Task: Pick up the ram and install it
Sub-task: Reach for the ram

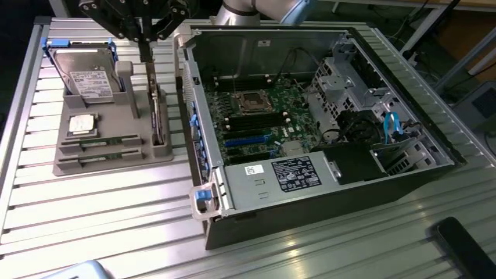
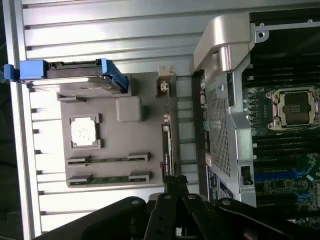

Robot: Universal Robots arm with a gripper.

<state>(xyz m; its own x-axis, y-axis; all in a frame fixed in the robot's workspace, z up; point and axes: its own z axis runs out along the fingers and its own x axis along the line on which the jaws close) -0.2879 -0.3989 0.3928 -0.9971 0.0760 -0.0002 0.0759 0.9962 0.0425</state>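
The gripper (image 1: 146, 64), clenched apparently empty, hangs over the gray holder (image 1: 85, 168), whose slots present both ram sticks (image 1: 101, 141) for pickup.

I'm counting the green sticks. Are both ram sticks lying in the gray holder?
Yes, the first ram stick and the second ram stick both lie in slots of the gray holder.

The gripper (image 1: 145, 38) is matte black, built of angular linkage bars tapering to slim fingers; round pivot pins (image 2: 134, 202) stud its links, catching pale glints; the arm (image 1: 252, 10) is smooth silver-grey tubing with a rounded joint.
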